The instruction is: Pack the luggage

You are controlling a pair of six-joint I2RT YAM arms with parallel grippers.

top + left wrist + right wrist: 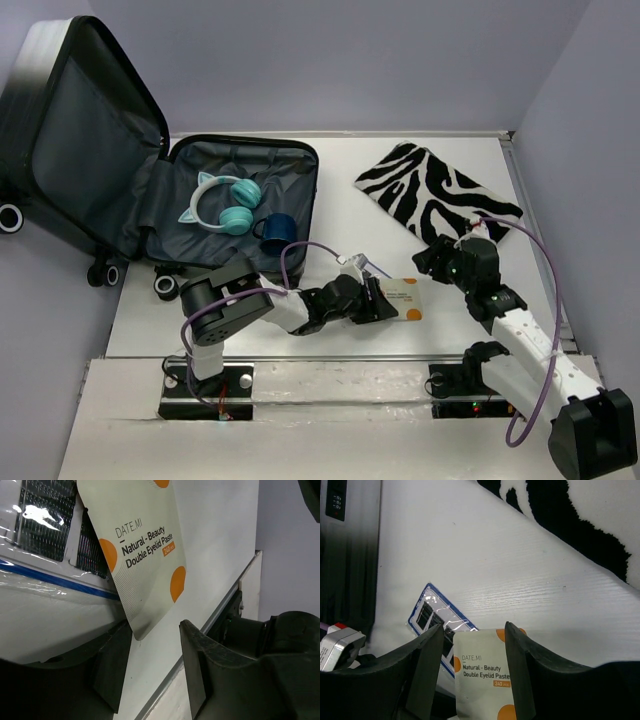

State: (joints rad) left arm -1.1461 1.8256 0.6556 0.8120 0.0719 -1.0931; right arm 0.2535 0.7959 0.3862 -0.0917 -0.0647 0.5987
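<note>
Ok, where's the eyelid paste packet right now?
In the top view the eyelid paste packet is at centre near the table's front edge, between the left gripper and right gripper, right of the luggage.

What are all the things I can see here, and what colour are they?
luggage: one, black shell with grey lining, open at the back left of the table
cat-ear headphones: one pair, teal, inside the luggage
mug: one, dark blue, inside the luggage next to the headphones
zebra-striped cloth: one, black and white, flat at the back right
eyelid paste packet: one, white with orange dots, near middle
clear packet: one, blue-edged, on the table by the eyelid paste packet
table: one, white
left end effector: one, black, at the eyelid paste packet
right end effector: one, black, on the packet's other side
</note>
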